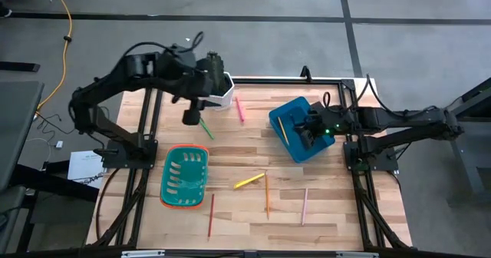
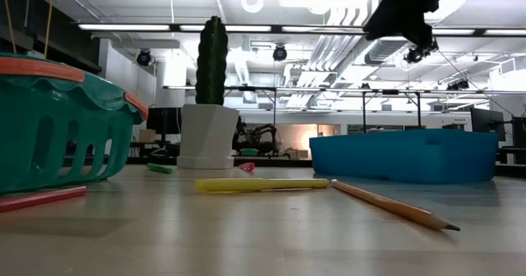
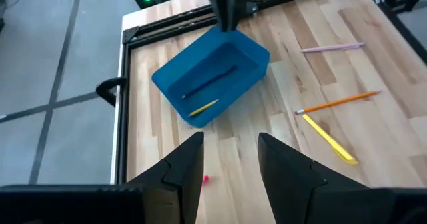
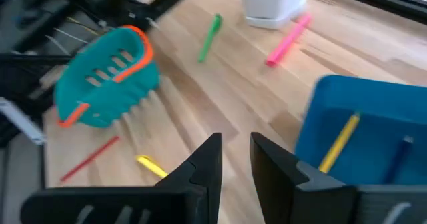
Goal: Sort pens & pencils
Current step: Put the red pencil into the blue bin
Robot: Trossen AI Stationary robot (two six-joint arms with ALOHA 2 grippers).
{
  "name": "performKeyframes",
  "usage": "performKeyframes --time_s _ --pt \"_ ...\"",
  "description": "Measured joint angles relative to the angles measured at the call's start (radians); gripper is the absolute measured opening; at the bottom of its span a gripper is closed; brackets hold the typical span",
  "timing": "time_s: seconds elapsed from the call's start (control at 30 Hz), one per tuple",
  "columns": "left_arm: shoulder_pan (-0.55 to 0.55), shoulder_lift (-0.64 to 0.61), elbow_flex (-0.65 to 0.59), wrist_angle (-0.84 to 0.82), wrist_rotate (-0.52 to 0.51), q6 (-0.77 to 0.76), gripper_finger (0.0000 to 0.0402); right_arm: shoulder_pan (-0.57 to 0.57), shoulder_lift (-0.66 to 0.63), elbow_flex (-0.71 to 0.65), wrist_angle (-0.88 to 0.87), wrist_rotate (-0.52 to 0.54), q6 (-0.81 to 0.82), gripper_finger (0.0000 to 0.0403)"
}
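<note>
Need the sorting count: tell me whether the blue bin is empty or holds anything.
Not empty. The blue bin holds a yellow pencil and a dark pencil.

Tabletop seen level from the low view
A yellow pen [image 2: 261, 184] lies between the teal basket [image 2: 57, 128] and blue bin [image 2: 407, 155], with an orange pencil [image 2: 394, 204] just beside it.

Light falls evenly from ceiling strip lamps [image 2: 205, 27], which glare white in the low view. The table [image 1: 322, 212] is bright, with soft, short shadows. In the low view the near basket [image 2: 57, 124] is slightly soft. The right wrist view is blurred throughout, its edges most.
</note>
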Motion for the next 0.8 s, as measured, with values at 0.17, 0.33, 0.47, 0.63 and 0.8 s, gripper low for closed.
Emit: performKeyframes --time_s 0.17,0.33,0.47,0.63,0.8 --pt "0.000 -0.075 0.000 -0.081 -0.056 -0.048 0.0129 0.074 0.000 0.000 0.027 -0.002 0.063 0.0069" --pt "0.000 -0.151 0.000 -0.135 -0.081 -0.099 0.0129 0.152 0.000 0.000 0.044 0.025 0.119 0.0069" --pt "0.000 -0.207 0.000 -0.161 -0.083 -0.132 0.0129 0.198 0.000 0.000 0.082 0.088 0.135 0.0069" --pt "0.000 -0.267 0.000 -0.181 0.008 -0.119 0.0129 0.233 0.000 0.000 0.110 0.146 0.155 0.0069" --pt "-0.001 -0.308 -0.052 -0.184 0.217 -0.111 0.0129 0.243 0.000 0.000 0.127 0.167 0.182 0.0069"
